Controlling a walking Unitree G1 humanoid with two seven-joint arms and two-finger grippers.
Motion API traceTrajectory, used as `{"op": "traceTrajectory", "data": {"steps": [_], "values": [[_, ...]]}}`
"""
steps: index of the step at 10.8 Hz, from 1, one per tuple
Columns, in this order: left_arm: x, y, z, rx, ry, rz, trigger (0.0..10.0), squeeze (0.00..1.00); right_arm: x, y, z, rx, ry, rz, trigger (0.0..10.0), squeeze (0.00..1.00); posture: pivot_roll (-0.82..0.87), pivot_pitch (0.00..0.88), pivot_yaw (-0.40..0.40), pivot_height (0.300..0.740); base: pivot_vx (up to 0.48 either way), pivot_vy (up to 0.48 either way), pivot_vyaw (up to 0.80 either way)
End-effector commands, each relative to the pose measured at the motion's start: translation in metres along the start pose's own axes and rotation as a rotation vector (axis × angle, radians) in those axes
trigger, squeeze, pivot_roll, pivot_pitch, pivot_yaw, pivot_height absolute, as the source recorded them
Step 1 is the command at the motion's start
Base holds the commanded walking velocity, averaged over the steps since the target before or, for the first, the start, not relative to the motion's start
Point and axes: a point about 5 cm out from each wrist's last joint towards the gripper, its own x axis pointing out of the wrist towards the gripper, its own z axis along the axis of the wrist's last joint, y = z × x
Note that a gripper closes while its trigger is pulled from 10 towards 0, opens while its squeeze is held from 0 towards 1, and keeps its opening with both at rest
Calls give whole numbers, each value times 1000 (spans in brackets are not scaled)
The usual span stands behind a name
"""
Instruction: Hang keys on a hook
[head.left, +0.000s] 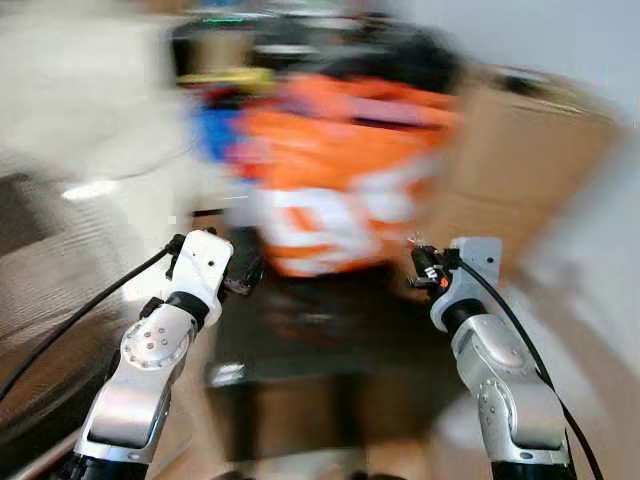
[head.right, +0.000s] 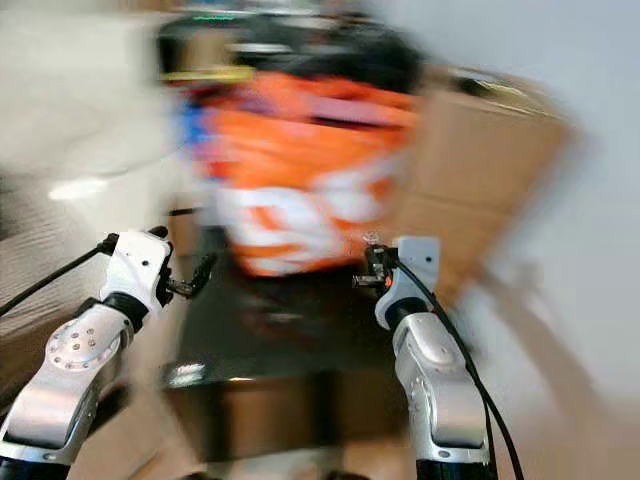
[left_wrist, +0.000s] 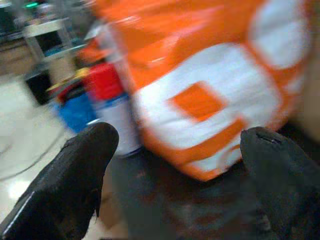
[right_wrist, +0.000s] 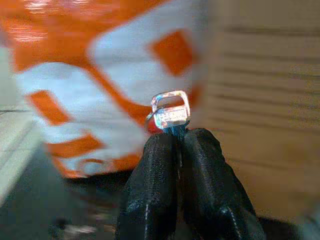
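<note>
One silvery key (right_wrist: 170, 114) sits clamped in the right gripper (right_wrist: 177, 145); the left gripper (left_wrist: 175, 150) is spread apart.

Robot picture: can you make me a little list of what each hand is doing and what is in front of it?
Right gripper: shut on the keys, held up in front of the robot
Left gripper: open, holding nothing
In front: a big orange and white bag on a dark table
Beside the bag: a cardboard box
Hook: cannot be made out
Picture: blurry
</note>
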Motion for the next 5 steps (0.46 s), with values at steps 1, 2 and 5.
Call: {"op": "traceTrajectory", "data": {"steps": [1, 2, 5], "values": [[1, -4, -1, 4, 0, -12, 10000, 0, 1, -5, -1, -9, 6, -14, 10000, 0, 36, 0, -94, 740, 0, 0, -800], [1, -4, 0, 4, -1, -10, 10000, 0, 1, -5, -1, -11, 6, -11, 10000, 0, 37, 0, -94, 740, 0, 0, -800], [2, -4, 0, 4, -3, -9, 10000, 0, 1, -1, -1, -24, 7, 16, 10000, 0, 36, 0, -95, 740, 0, 0, -800]]}}
